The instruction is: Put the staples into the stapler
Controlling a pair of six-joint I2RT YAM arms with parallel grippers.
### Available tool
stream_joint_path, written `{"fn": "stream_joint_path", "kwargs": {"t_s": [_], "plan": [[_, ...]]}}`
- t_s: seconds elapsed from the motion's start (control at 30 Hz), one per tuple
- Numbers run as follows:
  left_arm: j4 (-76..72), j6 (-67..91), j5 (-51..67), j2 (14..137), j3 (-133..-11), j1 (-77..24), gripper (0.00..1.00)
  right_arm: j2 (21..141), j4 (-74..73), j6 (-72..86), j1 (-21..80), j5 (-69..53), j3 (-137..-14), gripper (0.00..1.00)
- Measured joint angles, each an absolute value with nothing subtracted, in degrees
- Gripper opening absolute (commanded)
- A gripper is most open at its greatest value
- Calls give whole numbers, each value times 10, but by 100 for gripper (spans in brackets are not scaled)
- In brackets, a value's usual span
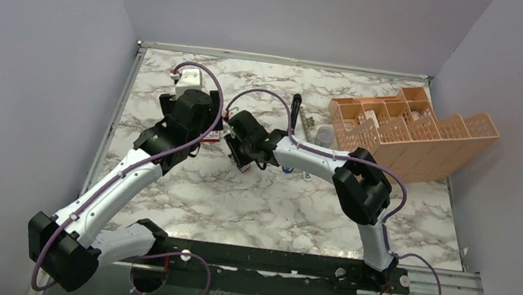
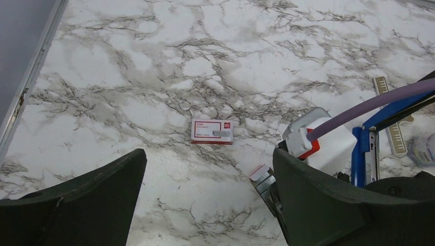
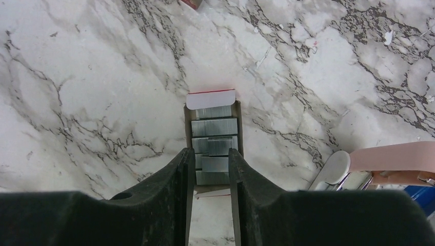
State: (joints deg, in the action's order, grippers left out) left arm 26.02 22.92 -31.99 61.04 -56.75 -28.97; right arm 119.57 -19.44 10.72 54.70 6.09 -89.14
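Observation:
The staples [image 3: 214, 137] lie as silvery strips in a small dark tray with a white flap at its far end, flat on the marble. My right gripper [image 3: 210, 152] stands over the tray's near end, its jaws a narrow gap apart with strips showing between them; nothing is lifted. The red-and-white box [image 2: 212, 131] lies flat just beyond my left gripper [image 2: 208, 152], which hangs wide open with nothing in it. The blue stapler [image 2: 363, 154] stands to the right, behind the right wrist. The tray [image 2: 265, 180] also peeks out beside my left gripper's right finger [image 2: 328, 205].
An orange slotted basket [image 1: 428, 135] holding small items stands at the back right of the marble table [image 1: 236, 198]. A thin metal strip [image 2: 395, 134] lies by the stapler. A pinkish block with a white tip [image 3: 392, 158] lies right of the tray.

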Motion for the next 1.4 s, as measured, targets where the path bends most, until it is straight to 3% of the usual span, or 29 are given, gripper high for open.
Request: {"fn": "stream_joint_path", "kwargs": {"t_s": [0.8, 1.13, 1.4], "plan": [[260, 229, -320, 604, -568, -290, 93, 1229, -202, 100, 547, 70, -908, 40], [260, 229, -320, 604, -568, -290, 93, 1231, -202, 100, 547, 71, -909, 29], [260, 229, -320, 604, -568, -290, 93, 1231, -202, 100, 547, 76, -909, 27]]}}
